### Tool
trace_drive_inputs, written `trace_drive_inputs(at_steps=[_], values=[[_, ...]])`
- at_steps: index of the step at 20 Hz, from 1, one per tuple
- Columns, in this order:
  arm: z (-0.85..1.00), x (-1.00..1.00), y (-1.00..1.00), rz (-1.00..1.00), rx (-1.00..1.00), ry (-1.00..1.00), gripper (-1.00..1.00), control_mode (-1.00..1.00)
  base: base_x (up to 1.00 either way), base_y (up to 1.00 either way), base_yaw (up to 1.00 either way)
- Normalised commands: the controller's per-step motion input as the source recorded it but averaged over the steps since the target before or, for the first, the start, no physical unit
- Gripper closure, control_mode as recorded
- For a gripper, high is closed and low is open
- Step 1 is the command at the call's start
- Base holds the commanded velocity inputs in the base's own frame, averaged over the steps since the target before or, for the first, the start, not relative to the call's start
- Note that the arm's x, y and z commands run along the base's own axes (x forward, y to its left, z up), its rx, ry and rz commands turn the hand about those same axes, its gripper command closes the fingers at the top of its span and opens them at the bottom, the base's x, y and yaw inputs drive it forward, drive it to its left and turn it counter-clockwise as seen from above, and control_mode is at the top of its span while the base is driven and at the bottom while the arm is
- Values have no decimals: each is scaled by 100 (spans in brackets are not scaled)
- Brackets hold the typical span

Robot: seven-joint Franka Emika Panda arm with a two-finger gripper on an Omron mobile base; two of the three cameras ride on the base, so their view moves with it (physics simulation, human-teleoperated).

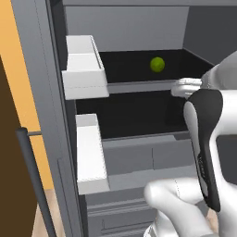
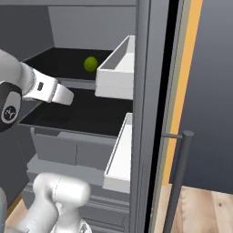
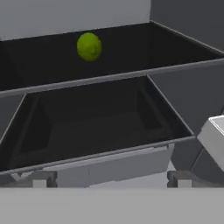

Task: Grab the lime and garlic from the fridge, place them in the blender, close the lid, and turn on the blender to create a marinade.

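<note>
The fridge stands open in front of me. A small yellow-green lime rests alone on its upper black shelf, about midway back. My gripper is open, its fingertips spread wide with nothing between them. It hovers in front of the lower black shelf, below the lime and short of it. My white hand reaches in from the fridge's front edge. The garlic, the blender and the lid are out of view.
White door bins line the open door, one corner near my hand. A thin dark door handle stands outside. Grey drawers sit under the shelves. Fridge side walls close in the shelves.
</note>
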Motion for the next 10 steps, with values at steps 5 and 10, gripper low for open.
trace_drive_inputs(at_steps=[5, 10], values=[[63, 48, 0, 0, -6, -8, -100, -100, 0, 0, 0], [0, 78, 0, 0, 0, 5, -100, -100, 0, 0, 0]])
